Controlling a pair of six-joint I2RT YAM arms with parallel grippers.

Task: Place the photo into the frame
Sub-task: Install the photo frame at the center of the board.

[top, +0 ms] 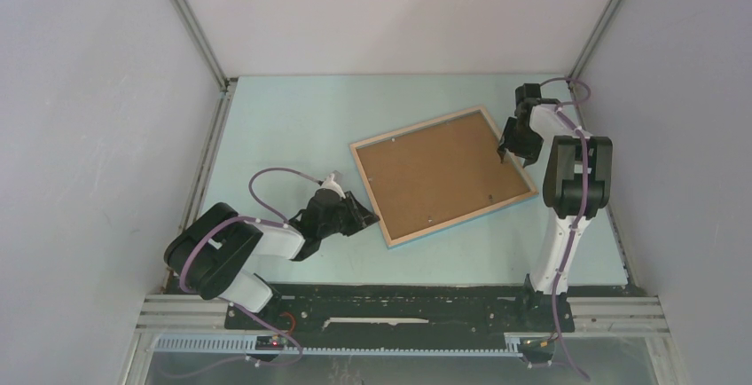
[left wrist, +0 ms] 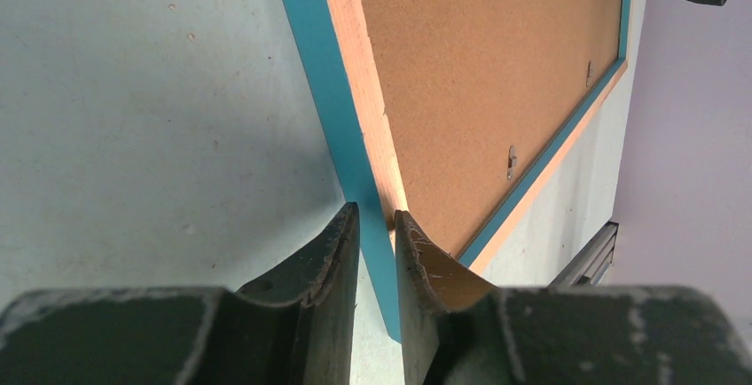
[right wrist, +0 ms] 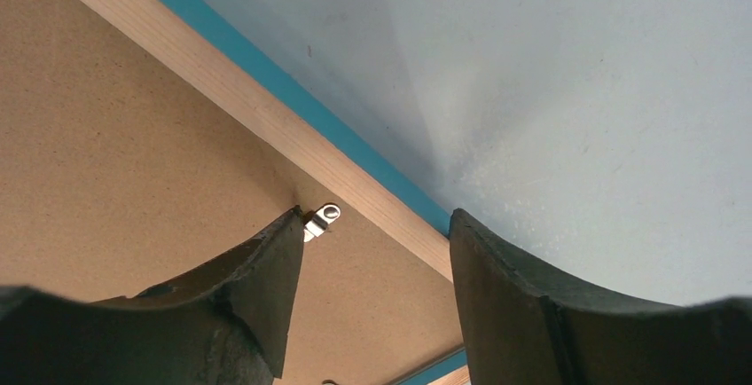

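frame: stiff, light, judged best pinched at rail | left gripper: clamped on its corner | right gripper: jaws held apart over rail

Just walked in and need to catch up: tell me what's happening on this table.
The frame lies back-up on the table, with the brown backing board set inside it. The left gripper pinches its rail at the near corner. The right gripper hangs open over the far-right rail, one finger beside a small metal clip. The photo isn't in view.
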